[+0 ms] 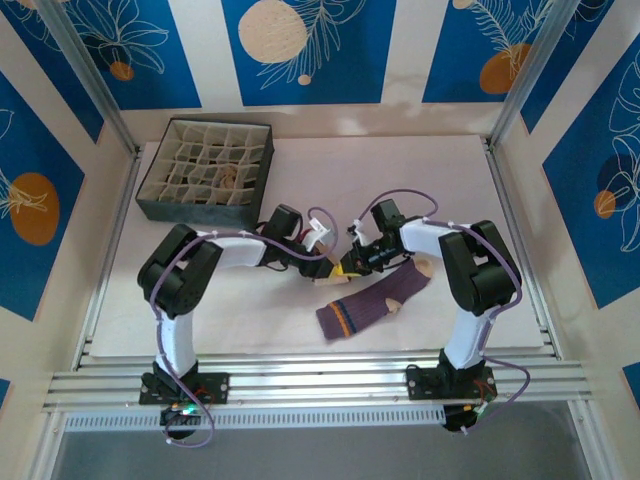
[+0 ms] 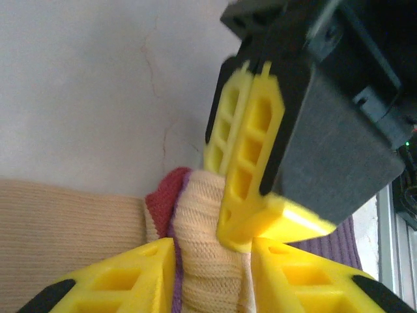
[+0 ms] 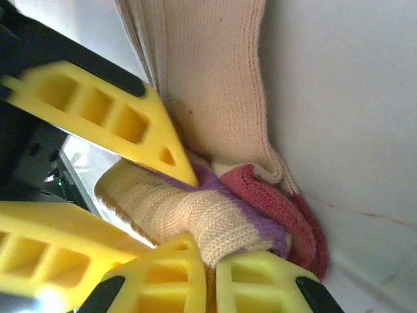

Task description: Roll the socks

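Cream sock [image 3: 195, 218], folded over at just one end with red and purple knit tucked against it, sits mid-surface where the two arms meet. We see the right claw [image 3: 210, 257] pressed together, pinching the fold's end. The left claw [image 2: 214, 251] stands spread, one finger on either side of the fold. The wrist views give us that pinch up close. From above we get the purple sock [image 1: 375, 300] lying flat on the surface [image 1: 250, 320] just beside the claws, and the grid box [image 1: 207, 172] far left.
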Tool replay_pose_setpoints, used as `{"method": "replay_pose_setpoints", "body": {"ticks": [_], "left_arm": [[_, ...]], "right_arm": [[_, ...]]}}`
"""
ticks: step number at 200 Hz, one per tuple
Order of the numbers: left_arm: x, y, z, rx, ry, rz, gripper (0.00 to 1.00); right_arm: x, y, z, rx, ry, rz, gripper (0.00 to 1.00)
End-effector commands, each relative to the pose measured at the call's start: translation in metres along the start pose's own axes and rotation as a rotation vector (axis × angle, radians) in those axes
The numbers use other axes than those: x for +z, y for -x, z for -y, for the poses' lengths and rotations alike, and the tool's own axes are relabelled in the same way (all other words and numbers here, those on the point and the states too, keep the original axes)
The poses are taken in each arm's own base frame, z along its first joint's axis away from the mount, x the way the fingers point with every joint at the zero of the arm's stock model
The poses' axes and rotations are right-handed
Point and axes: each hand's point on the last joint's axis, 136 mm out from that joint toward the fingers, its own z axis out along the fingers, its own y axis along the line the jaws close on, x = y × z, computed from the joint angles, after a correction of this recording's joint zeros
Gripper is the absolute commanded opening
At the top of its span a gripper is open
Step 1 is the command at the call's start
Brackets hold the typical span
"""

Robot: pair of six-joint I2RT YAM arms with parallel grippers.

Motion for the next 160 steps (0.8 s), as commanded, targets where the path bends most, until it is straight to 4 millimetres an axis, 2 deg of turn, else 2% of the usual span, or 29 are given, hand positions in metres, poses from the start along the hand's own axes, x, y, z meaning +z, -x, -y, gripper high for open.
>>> {"method": "replay_pose_setpoints", "body": {"ticks": [1, 22, 55, 106, 139, 160], "left_arm": [[-0.021, 0.012, -0.001, 0.016, 0.079, 0.043, 0.35], [-0.033, 0.015, -0.012, -0.021, 0.151, 0.075, 0.36], [-0.037, -0.005, -0.041, -0.142, 0.244, 0.053, 0.36], [-0.015, -0.021, -0.065, -0.191, 0.238, -0.001, 0.35], [0.000, -0.017, -0.078, -0.159, 0.210, -0.035, 0.35], [0.011, -0.009, -0.083, -0.136, 0.177, -0.042, 0.35]], "right_arm": [[0.011, -0.022, 0.020, 0.052, -0.084, -0.078, 0.00], [0.013, -0.024, 0.020, 0.049, -0.099, -0.088, 0.00], [0.015, -0.027, 0.018, 0.044, -0.109, -0.100, 0.00], [0.015, -0.032, 0.012, 0.046, -0.106, -0.126, 0.00], [0.012, -0.037, 0.003, 0.065, -0.099, -0.169, 0.00], [0.007, -0.040, 0.007, 0.075, -0.141, -0.205, 0.00]]}}
